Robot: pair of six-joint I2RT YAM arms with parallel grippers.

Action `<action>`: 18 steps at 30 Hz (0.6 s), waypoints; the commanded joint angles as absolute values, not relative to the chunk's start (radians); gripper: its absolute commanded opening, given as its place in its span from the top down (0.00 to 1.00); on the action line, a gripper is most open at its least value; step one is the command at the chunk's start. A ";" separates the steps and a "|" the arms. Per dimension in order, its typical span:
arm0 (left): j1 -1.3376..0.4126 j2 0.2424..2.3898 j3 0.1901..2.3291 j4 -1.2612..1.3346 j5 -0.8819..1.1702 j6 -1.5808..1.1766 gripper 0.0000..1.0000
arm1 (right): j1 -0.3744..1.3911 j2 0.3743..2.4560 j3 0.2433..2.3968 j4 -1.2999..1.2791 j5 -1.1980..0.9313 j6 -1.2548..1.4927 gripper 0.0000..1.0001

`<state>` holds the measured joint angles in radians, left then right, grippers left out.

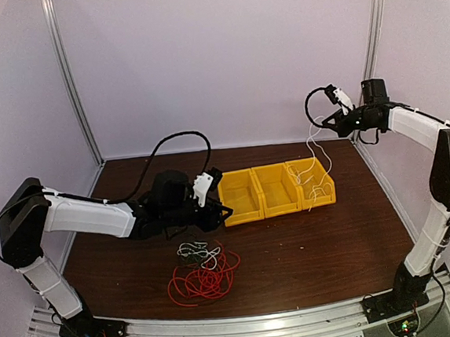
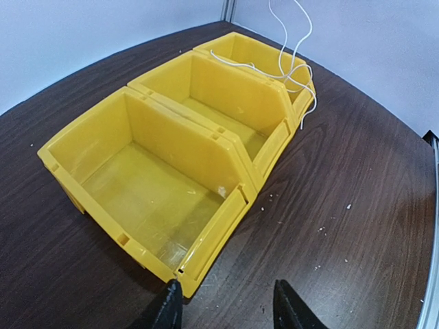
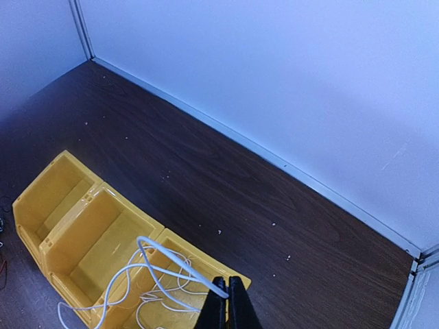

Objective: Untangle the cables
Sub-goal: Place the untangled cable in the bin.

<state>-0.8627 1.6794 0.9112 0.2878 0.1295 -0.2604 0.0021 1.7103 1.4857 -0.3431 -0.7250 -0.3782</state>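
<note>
**While red and black lie near, the white cable (image 3: 184, 269) dangles far**

Because the red cable (image 1: 207, 282) and black cable (image 1: 186, 251) lie heaped on the worktop (image 1: 334, 246) on the near side of the left gripper (image 1: 227, 210), that arm is nearer. Its jaws stand part-open and empty, facing the yellow bins (image 1: 280, 207). Beyond, the right gripper's (image 3: 228, 301) jaws pinch the white cable, which hangs plumb into the rightmost bin (image 1: 327, 195).

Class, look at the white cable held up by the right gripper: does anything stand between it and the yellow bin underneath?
Nothing visible does. The white cable hangs from the shut right gripper straight into the rightmost yellow bin, where its lower loops already lie; a strand drapes over the bin's wall.
</note>
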 commanded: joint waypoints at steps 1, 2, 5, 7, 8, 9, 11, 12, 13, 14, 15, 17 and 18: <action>-0.854 1.668 0.914 0.315 0.110 -0.270 0.54 | 0.000 1.757 1.547 -0.300 -0.627 -0.353 1.00; -0.854 1.666 0.914 0.314 0.109 -0.271 0.54 | 0.000 1.764 1.555 -0.295 -0.616 -0.347 1.00; -0.854 1.664 0.912 0.310 0.110 -0.271 0.54 | 0.029 1.773 1.560 -0.287 -0.574 -0.339 1.00; -0.854 1.666 0.912 0.307 0.108 -0.271 0.54 | 0.044 1.776 1.544 -0.286 -0.539 -0.353 1.00; -0.855 1.666 0.911 0.307 0.108 -0.272 0.54 | 0.051 1.775 1.530 -0.285 -0.533 -0.358 1.00; -0.855 1.667 0.911 0.306 0.109 -0.272 0.54 | 0.057 1.774 1.514 -0.285 -0.536 -0.361 1.00; -0.854 1.666 0.911 0.307 0.108 -0.273 0.54 | 0.071 1.769 1.478 -0.288 -0.560 -0.368 1.00; -0.855 1.666 0.909 0.310 0.106 -0.276 0.54 | 0.080 1.767 1.461 -0.290 -0.568 -0.372 1.00; -0.855 1.667 0.906 0.316 0.104 -0.279 0.54 | 0.095 1.768 1.446 -0.294 -0.567 -0.376 1.00; -0.854 1.667 0.902 0.323 0.104 -0.285 0.54 | 0.111 1.771 1.430 -0.299 -0.562 -0.379 1.00; -0.855 1.670 0.897 0.332 0.105 -0.290 0.54 | 0.120 1.776 1.420 -0.302 -0.559 -0.378 1.00; -0.855 1.671 0.889 0.346 0.109 -0.300 0.54 | 0.132 1.799 1.412 -0.309 -0.558 -0.369 1.00; -0.854 1.672 0.886 0.347 0.113 -0.304 0.54 | 0.135 1.814 1.411 -0.313 -0.550 -0.365 1.00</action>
<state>-0.8627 1.6794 0.9054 0.2920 0.1123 -0.2768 0.1127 1.7786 1.4284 -0.3027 -0.5781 -0.3683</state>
